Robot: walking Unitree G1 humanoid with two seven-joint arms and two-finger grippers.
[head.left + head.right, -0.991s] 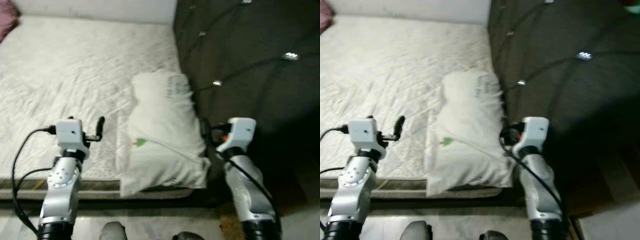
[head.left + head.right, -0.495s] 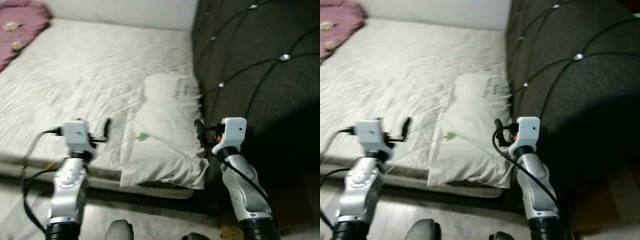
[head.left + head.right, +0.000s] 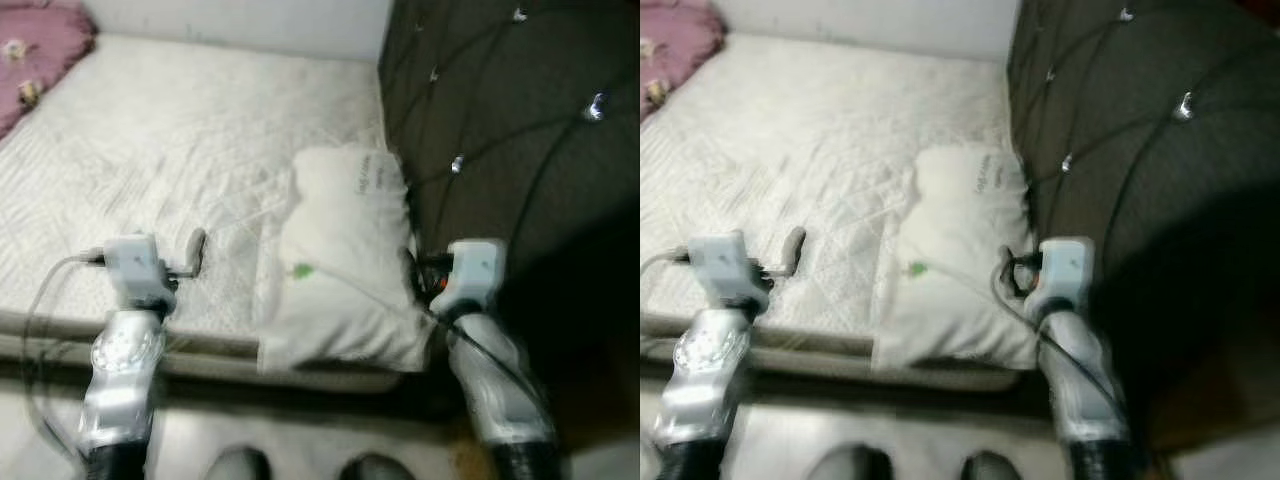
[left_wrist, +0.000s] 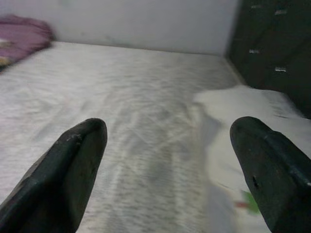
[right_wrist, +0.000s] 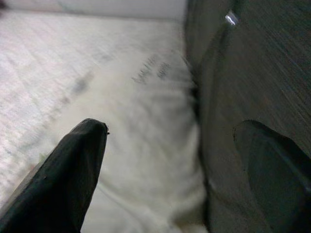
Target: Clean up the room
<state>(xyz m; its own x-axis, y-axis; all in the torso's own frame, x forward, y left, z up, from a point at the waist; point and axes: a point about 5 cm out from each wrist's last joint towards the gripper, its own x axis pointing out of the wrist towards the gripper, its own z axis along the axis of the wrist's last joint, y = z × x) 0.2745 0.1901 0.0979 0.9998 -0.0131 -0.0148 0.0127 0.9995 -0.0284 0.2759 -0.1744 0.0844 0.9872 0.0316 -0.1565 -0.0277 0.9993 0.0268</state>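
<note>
A white pillow (image 3: 345, 260) with a small green mark lies on the white mattress (image 3: 180, 130), its right side against the dark tufted headboard (image 3: 520, 120). My left gripper (image 4: 170, 160) is open and empty, held over the mattress near its front edge, left of the pillow (image 4: 252, 126). My right gripper (image 5: 180, 160) is also open, at the pillow's right edge (image 5: 146, 121), with one finger over the pillow and the other along the headboard (image 5: 252, 73). The eye views are blurred.
A pink bundle (image 3: 35, 45) lies at the mattress's far left corner. A pale wall (image 4: 136, 19) runs behind the bed. The bed's front edge (image 3: 200, 355) is close before me, with light floor (image 3: 190, 430) and my feet (image 3: 300, 465) below it.
The whole picture has shifted and blurred, so the camera has moved. Both arms are still raised but have moved a little, with the grippers still open on either side of the pillow's near end.
</note>
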